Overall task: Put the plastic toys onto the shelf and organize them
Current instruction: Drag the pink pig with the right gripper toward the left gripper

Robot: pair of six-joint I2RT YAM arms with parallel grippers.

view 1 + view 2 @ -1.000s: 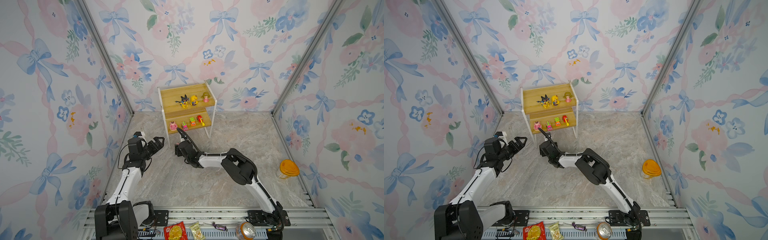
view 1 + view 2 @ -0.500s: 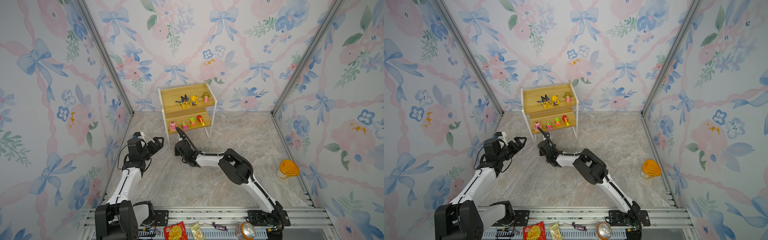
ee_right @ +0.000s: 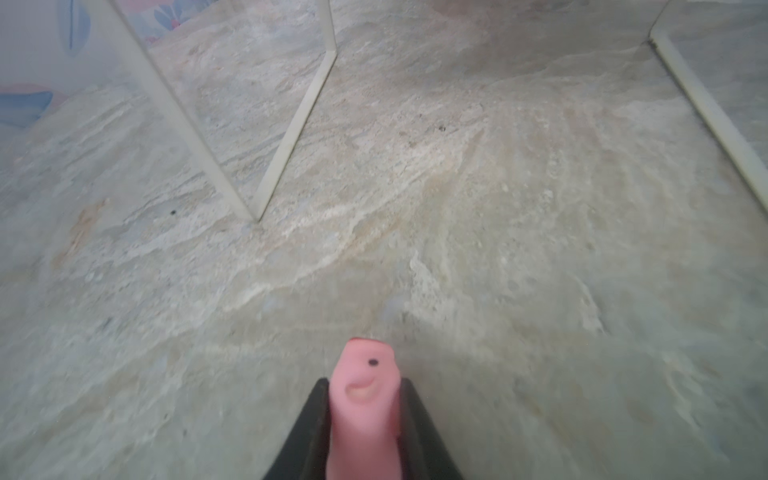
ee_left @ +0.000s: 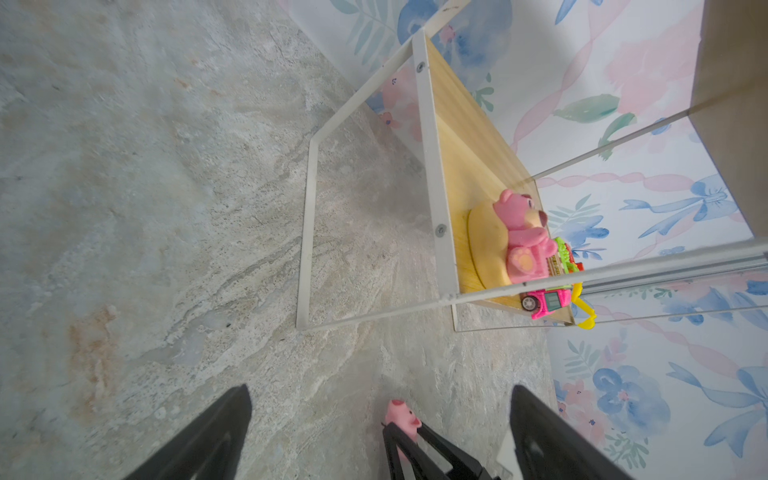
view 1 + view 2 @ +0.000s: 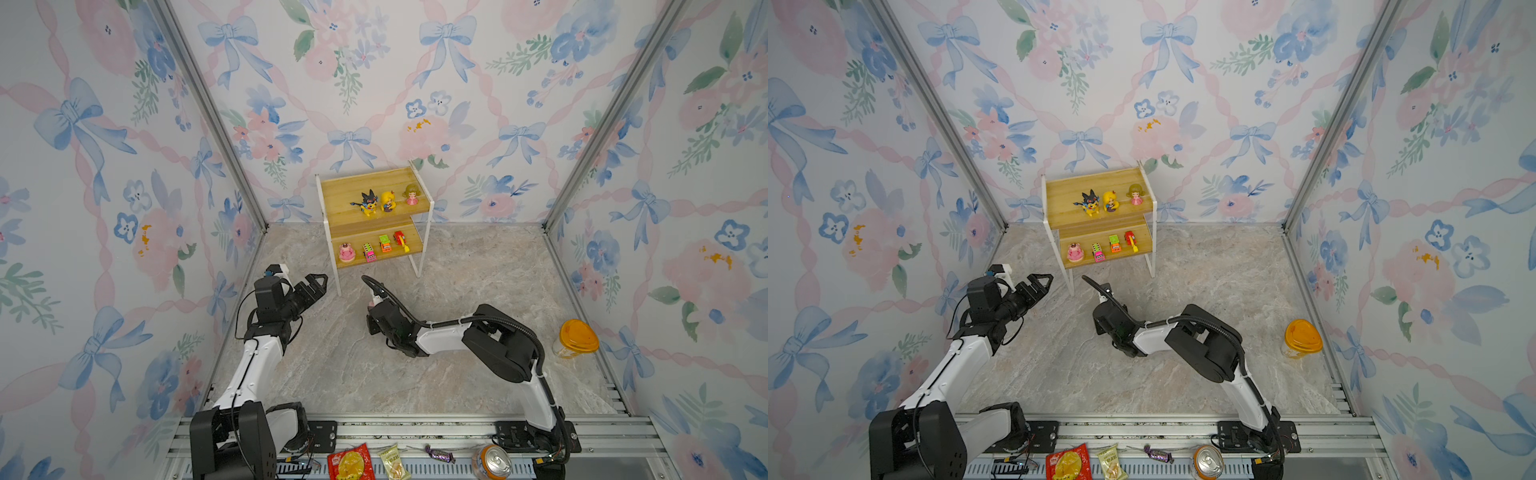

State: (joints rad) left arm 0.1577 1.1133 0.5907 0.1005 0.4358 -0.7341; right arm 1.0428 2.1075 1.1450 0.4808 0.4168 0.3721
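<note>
Right gripper (image 3: pixel 362 395) has just clamped onto the pink pig (image 3: pixel 365 370) — seemingly the last toy bound for the shelf (image 5: pixel 345 195) — left gripper (image 5: pixel 321 284) idles, fingers apart

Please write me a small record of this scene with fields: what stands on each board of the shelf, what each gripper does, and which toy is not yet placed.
shelf, upper board: black-yellow figure, yellow-haired figure, pink-dress doll
shelf, lower board: round pink figure, pink car, green-orange car, red car
left gripper: open, holds nothing, near the shelf's front left leg
right gripper: shut on the pink pig, in front of the shelf
toy not yet placed: pink pig
</note>
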